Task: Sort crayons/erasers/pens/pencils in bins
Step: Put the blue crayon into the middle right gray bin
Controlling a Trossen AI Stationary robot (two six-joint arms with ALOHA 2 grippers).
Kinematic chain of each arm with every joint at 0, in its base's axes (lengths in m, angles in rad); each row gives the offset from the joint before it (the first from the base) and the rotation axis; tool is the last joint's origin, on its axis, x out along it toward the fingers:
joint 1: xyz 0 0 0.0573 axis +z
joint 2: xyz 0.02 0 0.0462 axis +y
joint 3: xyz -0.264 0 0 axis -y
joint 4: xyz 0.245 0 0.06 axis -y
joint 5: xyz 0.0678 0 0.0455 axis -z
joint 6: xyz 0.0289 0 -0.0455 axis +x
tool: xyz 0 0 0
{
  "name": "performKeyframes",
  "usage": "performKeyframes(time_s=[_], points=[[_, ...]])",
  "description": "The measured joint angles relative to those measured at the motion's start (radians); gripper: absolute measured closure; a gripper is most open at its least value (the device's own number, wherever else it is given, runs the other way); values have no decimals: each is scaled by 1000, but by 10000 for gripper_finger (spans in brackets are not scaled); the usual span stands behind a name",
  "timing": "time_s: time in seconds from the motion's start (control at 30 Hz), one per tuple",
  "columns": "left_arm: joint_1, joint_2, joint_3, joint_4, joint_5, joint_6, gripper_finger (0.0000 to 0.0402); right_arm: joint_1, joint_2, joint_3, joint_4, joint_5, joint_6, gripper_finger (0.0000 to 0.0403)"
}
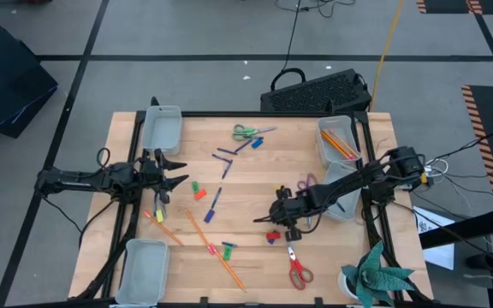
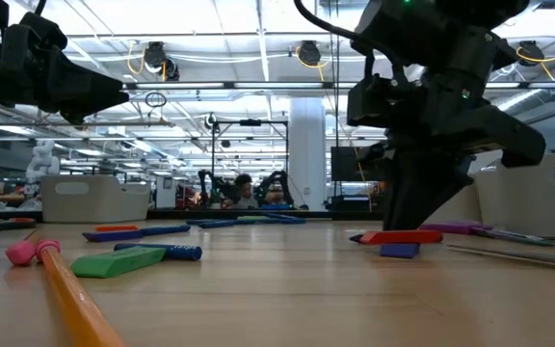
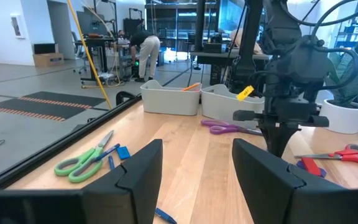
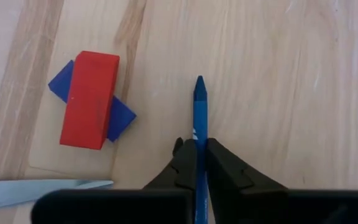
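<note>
The right gripper (image 4: 196, 163) is clenched on a blue crayon (image 4: 199, 118): its two dark fingertips (image 4: 184, 163) pinch the stick partway along, and the pointed tip juts out beyond them over bare wood. In the overhead view this gripper (image 1: 291, 229) sits right of centre, low over the table; whether the crayon still touches the wood I cannot tell.

A crayon is light, stiff and waxy, so it should lift easily, but it may slip or pivot in a narrow pinch and could snap under a hard squeeze. A hold near the middle, as here, seems the safest.

Just beside the crayon, at the left of the wrist picture, a red block (image 4: 89, 101), probably an eraser, lies across a blue one (image 4: 122, 116). A scissor blade (image 4: 42, 185) crosses the lower left corner. Both lie close enough to be nudged if the gripper swings that way.

The nearest bins (image 1: 341, 144) stand at the right side of the table, the upper one already holding orange pencils (image 1: 338, 144). Purple scissors (image 1: 306, 183) lie between the gripper and those bins, so the carry needs height.

The left gripper (image 1: 171, 170), fingers spread and empty, waits at the left of the table.
</note>
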State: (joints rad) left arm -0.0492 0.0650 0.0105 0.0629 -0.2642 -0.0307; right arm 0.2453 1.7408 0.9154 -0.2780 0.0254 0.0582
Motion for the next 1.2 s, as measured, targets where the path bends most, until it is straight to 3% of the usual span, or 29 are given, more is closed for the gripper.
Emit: performKeyframes(time_s=[0.2,0.4,0.5,0.73,0.93,1.2], points=[[0,0,0,0,0,0,204,-7,-110,-2,-3,19,32,368],[0,0,0,0,0,0,204,-29,-318,1,-117,27,204,380],[0,0,0,0,0,0,204,-42,-441,1,-258,67,349,384],[0,0,0,0,0,0,204,-49,-657,1,-726,315,831,381],[0,0,0,0,0,0,204,-49,-713,-23,-1045,329,1110,381],[0,0,0,0,0,0,204,-49,-690,-245,-798,246,1280,380]])
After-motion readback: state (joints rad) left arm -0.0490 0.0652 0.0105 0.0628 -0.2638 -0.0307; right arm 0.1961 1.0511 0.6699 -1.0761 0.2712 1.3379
